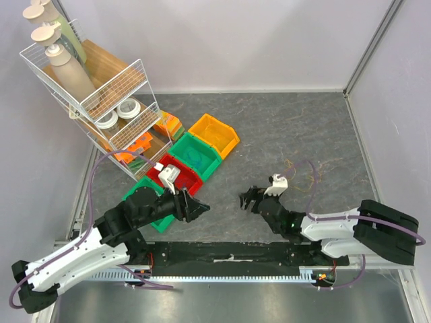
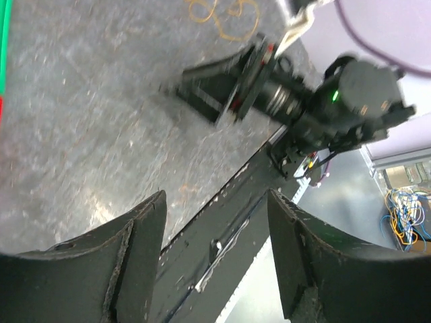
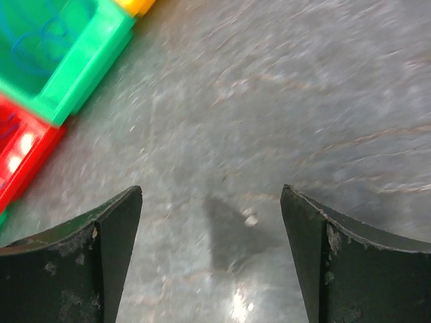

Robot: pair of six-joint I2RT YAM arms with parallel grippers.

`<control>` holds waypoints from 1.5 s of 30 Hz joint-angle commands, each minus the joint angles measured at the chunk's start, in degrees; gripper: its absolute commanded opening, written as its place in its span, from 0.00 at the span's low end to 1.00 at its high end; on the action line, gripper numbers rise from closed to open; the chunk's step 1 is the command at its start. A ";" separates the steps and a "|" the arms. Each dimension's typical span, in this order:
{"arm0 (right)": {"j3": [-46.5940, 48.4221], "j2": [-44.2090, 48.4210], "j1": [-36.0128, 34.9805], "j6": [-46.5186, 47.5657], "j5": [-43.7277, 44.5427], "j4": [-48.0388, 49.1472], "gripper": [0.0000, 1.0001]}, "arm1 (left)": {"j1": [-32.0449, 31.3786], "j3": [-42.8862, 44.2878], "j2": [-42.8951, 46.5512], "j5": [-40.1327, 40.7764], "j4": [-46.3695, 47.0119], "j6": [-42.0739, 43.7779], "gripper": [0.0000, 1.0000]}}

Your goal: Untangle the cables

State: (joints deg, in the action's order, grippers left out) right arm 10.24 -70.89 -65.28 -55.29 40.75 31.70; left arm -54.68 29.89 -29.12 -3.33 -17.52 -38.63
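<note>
Cables (image 2: pixel 223 20) are lying loose on the tabletop (image 1: pixel 283 121), held by neither hand; the right hand (image 1: pixel 246 200) is hanging low over the grey surface with its fingers spread wide and nothing between them, the yellow strands resting near it on its far right side. The left hand (image 1: pixel 202 210) is facing it, likewise spread and carrying nothing; a red bin (image 1: pixel 176 176) and a green bin (image 1: pixel 195 155) are sitting just beyond.

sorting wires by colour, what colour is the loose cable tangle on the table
Mostly yellow; the cables show best in the left wrist view.
</note>
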 commanded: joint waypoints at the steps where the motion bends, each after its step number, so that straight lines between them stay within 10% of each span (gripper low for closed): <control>1: 5.30 3.38 11.18 2.38 2.49 -8.28 0.91 | -0.34 -5.10 5.65 -0.36 -4.98 -6.45 0.68; 7: 12.96 13.05 27.81 4.41 12.69 -28.08 0.98 | -0.34 -4.58 5.22 -1.50 -5.07 -5.84 0.68; 14: 9.19 11.48 54.45 1.05 -8.57 -31.27 0.98 | -0.35 -1.33 -3.03 -2.03 -2.97 -3.38 0.70; 26: 9.79 0.69 54.55 12.04 -23.05 -15.11 0.75 | -0.26 -1.24 -7.53 -3.87 0.21 -4.26 0.70; 32: 9.97 -9.44 52.63 14.94 -37.32 -3.15 0.14 | -0.34 -1.15 -5.16 -3.17 -2.25 -5.14 0.70; 35: 9.71 -6.55 46.75 18.53 -35.22 -1.74 0.02 | -0.34 -1.32 -4.63 -2.38 -3.13 -5.58 0.70; 45: 4.88 -5.65 28.64 22.25 -56.02 20.22 0.00 | -0.34 0.17 -6.21 -0.37 -4.01 -7.94 0.71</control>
State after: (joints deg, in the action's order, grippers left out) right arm 16.16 -74.52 -32.73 -34.85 -3.46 39.38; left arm -54.78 26.96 -34.98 -5.96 -20.97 -43.51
